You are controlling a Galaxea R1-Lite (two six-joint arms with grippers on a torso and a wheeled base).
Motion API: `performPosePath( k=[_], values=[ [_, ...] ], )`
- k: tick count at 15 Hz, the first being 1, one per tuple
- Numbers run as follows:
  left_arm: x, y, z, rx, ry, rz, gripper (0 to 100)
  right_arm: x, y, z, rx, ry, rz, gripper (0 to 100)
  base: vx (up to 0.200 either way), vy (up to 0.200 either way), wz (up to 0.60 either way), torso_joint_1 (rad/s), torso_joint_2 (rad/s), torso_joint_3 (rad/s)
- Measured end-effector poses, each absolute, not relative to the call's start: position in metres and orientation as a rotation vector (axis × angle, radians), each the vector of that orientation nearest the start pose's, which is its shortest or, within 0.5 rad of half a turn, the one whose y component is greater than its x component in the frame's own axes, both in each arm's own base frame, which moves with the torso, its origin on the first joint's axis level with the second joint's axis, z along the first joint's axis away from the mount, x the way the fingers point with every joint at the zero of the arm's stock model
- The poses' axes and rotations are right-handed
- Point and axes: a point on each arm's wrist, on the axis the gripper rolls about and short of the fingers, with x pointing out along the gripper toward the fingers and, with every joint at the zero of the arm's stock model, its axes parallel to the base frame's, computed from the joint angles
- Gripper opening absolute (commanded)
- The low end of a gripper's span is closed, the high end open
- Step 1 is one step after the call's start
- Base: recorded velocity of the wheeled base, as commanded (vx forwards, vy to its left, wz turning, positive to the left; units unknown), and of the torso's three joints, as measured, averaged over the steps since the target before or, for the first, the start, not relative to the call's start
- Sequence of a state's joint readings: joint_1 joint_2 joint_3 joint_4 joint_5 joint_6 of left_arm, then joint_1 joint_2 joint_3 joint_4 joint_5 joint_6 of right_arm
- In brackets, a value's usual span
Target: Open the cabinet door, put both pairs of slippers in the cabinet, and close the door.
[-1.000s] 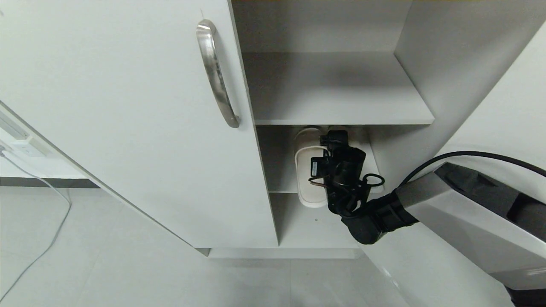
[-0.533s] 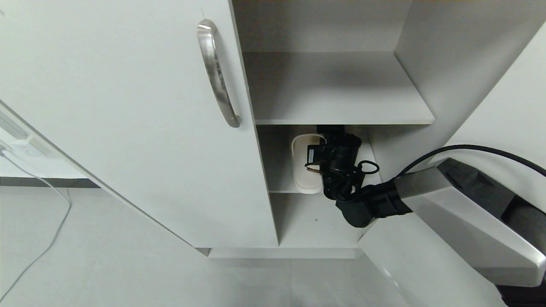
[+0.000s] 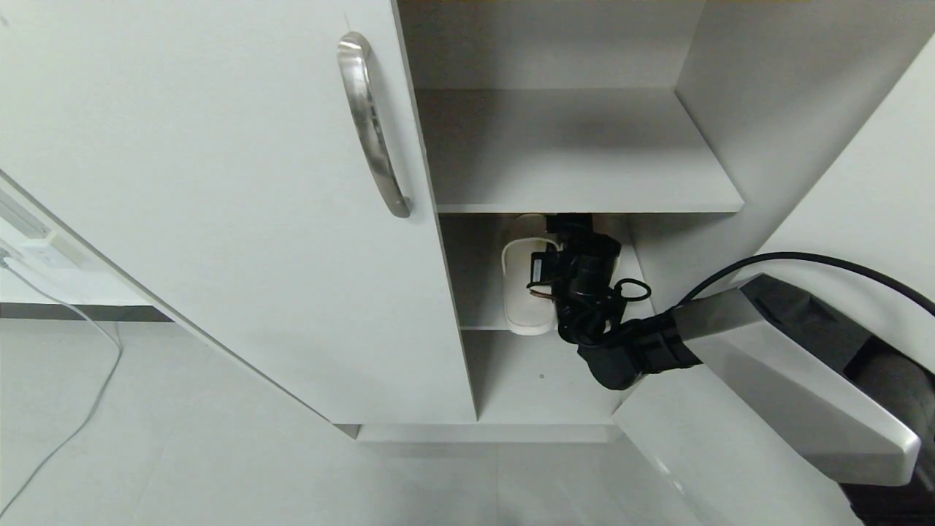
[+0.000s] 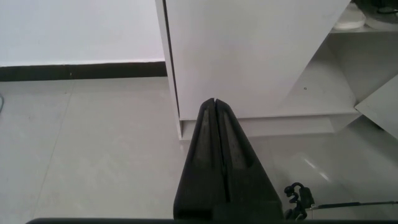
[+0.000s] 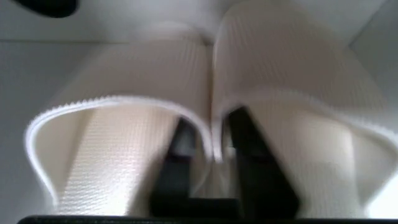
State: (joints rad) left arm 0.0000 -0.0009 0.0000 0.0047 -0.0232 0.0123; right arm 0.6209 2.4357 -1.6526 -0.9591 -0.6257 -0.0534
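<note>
Right gripper [image 5: 210,152]: fingers opening on either side of the adjoining upper edges of the pair of slippers [image 3: 523,292], which lies just ahead of and beneath it on the cabinet's lower shelf [image 3: 478,292].
Left gripper [image 4: 214,130]: closed, empty.
Risk: the heels sit at the shelf's front edge, so releasing here could tip the pair out or obstruct the door [image 3: 219,183].

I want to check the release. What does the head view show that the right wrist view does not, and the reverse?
Head view: a cabinet door with its metal handle, the upper shelf, and the right arm with its wrist at the shelf below. Right wrist view: two white slippers side by side, the right tool with its fingers apart on either side of their inner strap edges. Both: the slippers and the right tool, inside the cabinet.
</note>
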Motion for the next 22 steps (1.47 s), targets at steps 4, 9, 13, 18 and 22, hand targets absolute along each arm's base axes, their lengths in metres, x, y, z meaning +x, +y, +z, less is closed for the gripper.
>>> performPosePath(
  k=[4,9,13,18,22],
  values=[
    [-0.023,-0.001,0.075,0.012,0.003,-0.023,0,0.415,0.282,0.136,0.04,-0.128,-0.008,100,0.0,0.0,0.0,0.0,0.0,0.0],
    [-0.023,0.0,0.075,0.012,0.003,-0.022,0,0.392,0.281,0.133,0.031,-0.11,0.005,100,0.0,0.0,0.0,0.0,0.0,0.0],
    [-0.023,0.0,0.075,0.014,0.004,-0.021,0,0.344,0.28,0.132,0.029,-0.096,0.031,100,0.0,0.0,0.0,0.0,0.0,0.0],
    [-0.023,0.0,0.075,0.012,0.004,-0.022,0,0.274,0.271,0.134,0.022,-0.056,0.106,100,0.0,0.0,0.0,0.0,0.0,0.0],
    [-0.023,0.0,0.075,0.012,0.004,-0.022,0,0.26,0.267,0.141,0.031,-0.057,0.123,100,-0.2,0.0,0.0,0.005,0.0,0.005]
  ],
)
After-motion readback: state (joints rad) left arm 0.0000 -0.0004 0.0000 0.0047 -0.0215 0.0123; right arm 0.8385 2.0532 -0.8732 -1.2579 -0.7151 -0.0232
